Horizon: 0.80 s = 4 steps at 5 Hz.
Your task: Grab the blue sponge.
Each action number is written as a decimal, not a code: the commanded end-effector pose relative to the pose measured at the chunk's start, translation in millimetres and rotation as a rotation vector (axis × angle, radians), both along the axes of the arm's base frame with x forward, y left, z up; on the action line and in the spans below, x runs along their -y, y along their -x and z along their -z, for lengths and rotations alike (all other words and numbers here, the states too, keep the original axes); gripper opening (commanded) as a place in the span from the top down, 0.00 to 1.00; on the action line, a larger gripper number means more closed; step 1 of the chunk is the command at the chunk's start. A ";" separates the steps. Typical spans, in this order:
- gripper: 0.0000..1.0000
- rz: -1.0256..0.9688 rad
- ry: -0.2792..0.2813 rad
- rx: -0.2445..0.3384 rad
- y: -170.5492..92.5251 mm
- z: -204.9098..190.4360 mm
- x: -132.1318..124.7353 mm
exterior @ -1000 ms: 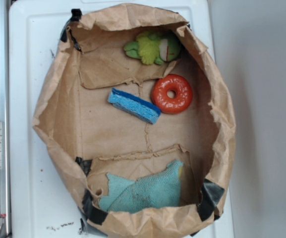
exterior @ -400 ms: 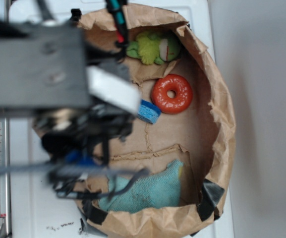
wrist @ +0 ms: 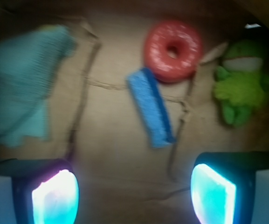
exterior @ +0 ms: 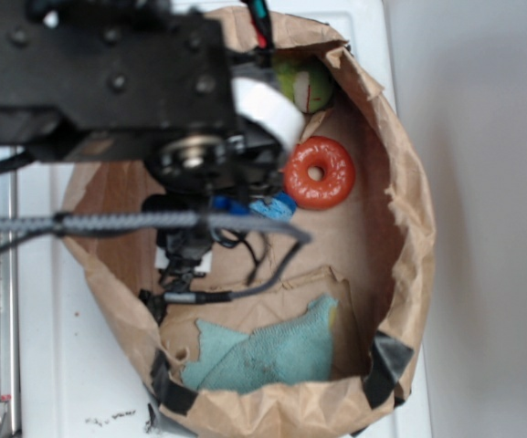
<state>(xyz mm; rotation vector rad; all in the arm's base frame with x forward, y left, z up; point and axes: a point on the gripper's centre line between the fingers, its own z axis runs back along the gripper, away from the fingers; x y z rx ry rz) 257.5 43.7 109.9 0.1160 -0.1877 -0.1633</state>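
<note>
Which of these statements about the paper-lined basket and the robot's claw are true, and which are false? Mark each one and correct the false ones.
1. The claw is open with nothing between its fingers. True.
2. The blue sponge is already gripped by the claw. False: it lies on the paper, apart from the fingers.
3. The orange ring lies right next to one end of the blue sponge. True.
4. The green plush toy lies on top of the teal cloth. False: they sit at opposite sides of the basket.
5. The blue sponge rests on the teal cloth. False: it rests on bare brown paper.
</note>
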 end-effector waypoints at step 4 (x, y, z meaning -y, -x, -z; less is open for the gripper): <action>0.00 0.189 -0.017 -0.090 -60.0 72.4 32.6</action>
